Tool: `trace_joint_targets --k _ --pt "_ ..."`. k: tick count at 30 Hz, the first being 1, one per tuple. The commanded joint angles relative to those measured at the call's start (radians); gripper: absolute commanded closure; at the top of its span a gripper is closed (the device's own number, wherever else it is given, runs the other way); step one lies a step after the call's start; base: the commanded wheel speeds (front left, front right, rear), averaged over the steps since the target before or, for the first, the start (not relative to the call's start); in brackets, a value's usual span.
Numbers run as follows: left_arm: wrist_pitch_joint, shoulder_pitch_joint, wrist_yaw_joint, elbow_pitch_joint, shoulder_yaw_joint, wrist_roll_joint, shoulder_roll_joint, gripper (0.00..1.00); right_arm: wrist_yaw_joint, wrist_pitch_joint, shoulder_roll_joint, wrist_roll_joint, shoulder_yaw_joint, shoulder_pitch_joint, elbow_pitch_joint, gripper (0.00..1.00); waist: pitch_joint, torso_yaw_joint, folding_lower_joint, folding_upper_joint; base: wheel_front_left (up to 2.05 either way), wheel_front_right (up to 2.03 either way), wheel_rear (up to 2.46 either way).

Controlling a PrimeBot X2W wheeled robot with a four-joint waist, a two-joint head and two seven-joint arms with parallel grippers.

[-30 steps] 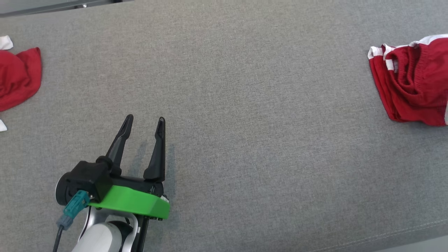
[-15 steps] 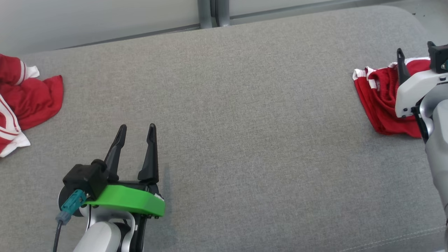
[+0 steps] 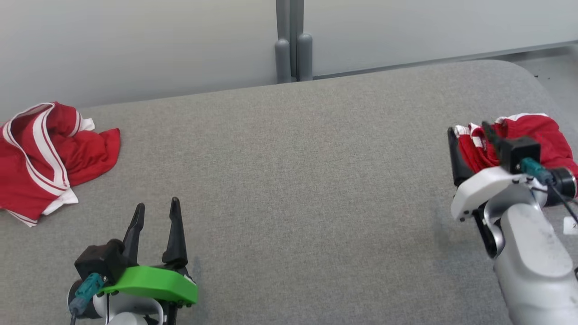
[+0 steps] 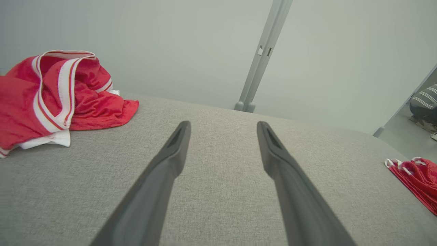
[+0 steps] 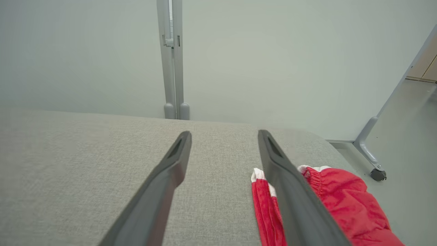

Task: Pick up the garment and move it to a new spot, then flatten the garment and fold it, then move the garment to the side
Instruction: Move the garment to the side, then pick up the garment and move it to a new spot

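Left gripper (image 3: 156,203): jaws released, holding nothing, above the bare grey fabric tabletop (image 3: 293,180). Right gripper (image 3: 468,127): jaws released, positioned at the left edge of the bunched red garment (image 3: 542,135) near the tabletop's right end; contact cannot be determined. A crumpled red white-striped garment (image 3: 49,153) lies at the left end.

Cropped at 9 o'clock of the head view: striped garment (image 3: 40,153), far side out of frame. Hidden in part at 3 o'clock behind the right gripper (image 3: 468,127) and its wrist: bunched garment (image 3: 546,135); unclear whether touching. Cut again at 5 o'clock of the right wrist view by the bottom edge. At 3 o'clock of the left wrist view, person's striped clothing (image 4: 425,99), cropped, too small to make out.
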Motion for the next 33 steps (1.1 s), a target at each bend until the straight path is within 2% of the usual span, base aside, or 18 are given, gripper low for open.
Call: trace_joint_targets --k 1,7,8,12,17,24,33 --pt "-0.008 0.019 0.003 0.005 0.001 0.009 0.008 0.0 0.0 0.01 0.018 0.005 -0.004 0.049 -0.04 0.0 -0.039 0.025 0.0 0.0049 0.0 0.0 0.0" --pt "-0.019 0.07 0.009 0.007 0.005 0.022 0.014 0.0 0.0 0.087 0.101 -0.032 -0.015 0.261 -0.289 0.0 -0.064 0.046 0.0 0.0049 0.0 0.0 0.0" --pt "-0.019 0.07 0.009 0.007 0.005 0.022 0.014 0.0 0.0 0.087 0.101 -0.032 -0.015 0.261 -0.289 0.0 -0.064 0.046 0.0 0.0049 0.0 0.0 0.0" --pt "-0.026 0.103 0.007 -0.004 0.011 0.027 0.02 0.0 0.0 0.133 0.127 -0.03 -0.011 0.378 -0.436 0.0 -0.068 0.051 0.0 0.0049 0.0 0.0 0.0" --pt "-0.026 0.141 0.006 -0.015 0.01 0.031 0.031 0.0 0.0 0.173 0.134 0.001 0.011 0.467 -0.562 0.0 -0.068 0.051 0.0 0.0049 0.0 0.0 0.0" --pt "-0.028 0.178 0.009 -0.032 0.013 0.034 0.038 0.0 0.0 0.189 0.134 0.027 0.021 0.516 -0.649 0.0 -0.067 0.056 0.0 0.0049 0.0 0.0 0.0" --pt "-0.031 0.19 0.0 -0.042 0.018 0.035 0.031 0.0 0.0 0.162 0.135 0.055 0.02 0.541 -0.659 0.0 -0.068 0.066 0.0 0.0049 0.0 0.0 0.0"
